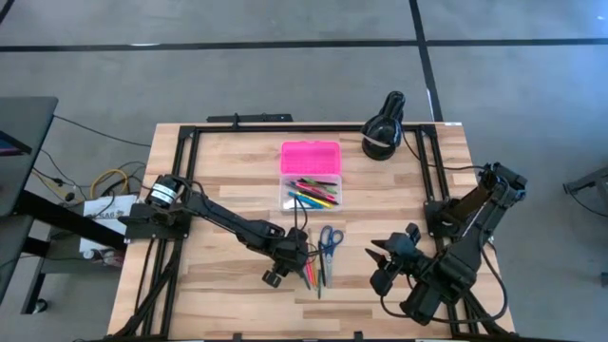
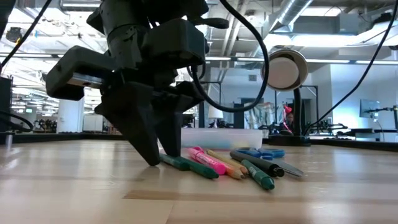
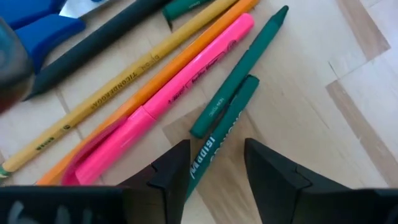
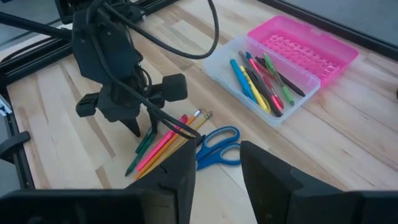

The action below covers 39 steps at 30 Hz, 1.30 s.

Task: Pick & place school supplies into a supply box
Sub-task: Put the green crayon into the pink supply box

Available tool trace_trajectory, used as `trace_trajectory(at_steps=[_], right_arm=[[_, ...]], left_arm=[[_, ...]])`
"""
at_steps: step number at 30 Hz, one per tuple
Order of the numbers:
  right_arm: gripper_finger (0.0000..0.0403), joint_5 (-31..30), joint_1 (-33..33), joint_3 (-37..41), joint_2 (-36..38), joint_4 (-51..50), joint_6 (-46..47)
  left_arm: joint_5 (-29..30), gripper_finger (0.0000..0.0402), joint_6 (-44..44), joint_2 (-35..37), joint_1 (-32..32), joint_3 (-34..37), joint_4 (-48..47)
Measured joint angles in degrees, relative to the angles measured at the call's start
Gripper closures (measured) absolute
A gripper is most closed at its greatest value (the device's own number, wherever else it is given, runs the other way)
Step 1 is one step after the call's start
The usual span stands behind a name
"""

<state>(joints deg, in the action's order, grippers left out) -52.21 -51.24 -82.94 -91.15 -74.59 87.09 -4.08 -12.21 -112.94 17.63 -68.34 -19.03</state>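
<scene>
While the left gripper [image 3: 214, 165] straddles a dark green pen [image 3: 219, 138] with fingers narrowly parted at lower centre, the pink-lidded clear plastic supply box [image 1: 311, 174] sits upper centre; right gripper [image 1: 384, 263] hangs part-open, empty, lower right.

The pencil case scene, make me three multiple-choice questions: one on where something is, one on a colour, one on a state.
1. Where is the left pincer?
A. over the loose pens on the table
B. inside the pencil case
C. by the black lamp

2. What colour is the pencil case lid?
A. blue
B. pink
C. yellow

3. What state is the pencil case in?
A. closed
B. open and empty
C. open with pens inside

Answers:
1 A, the left wrist view shows its fingers astride a green pen in the loose pile.
2 B, the lid is bright pink from above.
3 C, the right wrist view shows the lid folded back and coloured pens in the clear base.
</scene>
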Motion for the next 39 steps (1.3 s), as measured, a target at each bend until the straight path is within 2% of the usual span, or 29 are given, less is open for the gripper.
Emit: trace_trajectory(at_steps=[10, 19, 24, 30, 39], right_arm=[[0.0285, 0.0, 0.0, 0.0, 0.0, -0.2, 0.0], [0.0285, -0.2, 0.0, 0.0, 0.0, -0.2, 0.0], [0.0285, -0.2, 0.0, 0.0, 0.0, -0.2, 0.0], [0.0285, -0.2, 0.0, 0.0, 0.0, -0.6, -0.3], [0.0285, -0.2, 1.5, 0.0, 0.0, -1.5, -0.5]], left_arm=[[-1.2, 0.0334, 2.4, -0.4, 0.0, -0.1, -3.1], [-2.4, 0.0376, 4.8, -0.4, 0.8, -0.2, -8.9], [-1.4, 0.038, 10.3, -0.3, 1.7, -0.2, -11.5], [1.0, 0.0362, 18.9, -0.2, 3.2, -0.2, -13.6], [4.3, 0.0366, 25.8, -0.2, 5.3, -0.2, -14.2]])
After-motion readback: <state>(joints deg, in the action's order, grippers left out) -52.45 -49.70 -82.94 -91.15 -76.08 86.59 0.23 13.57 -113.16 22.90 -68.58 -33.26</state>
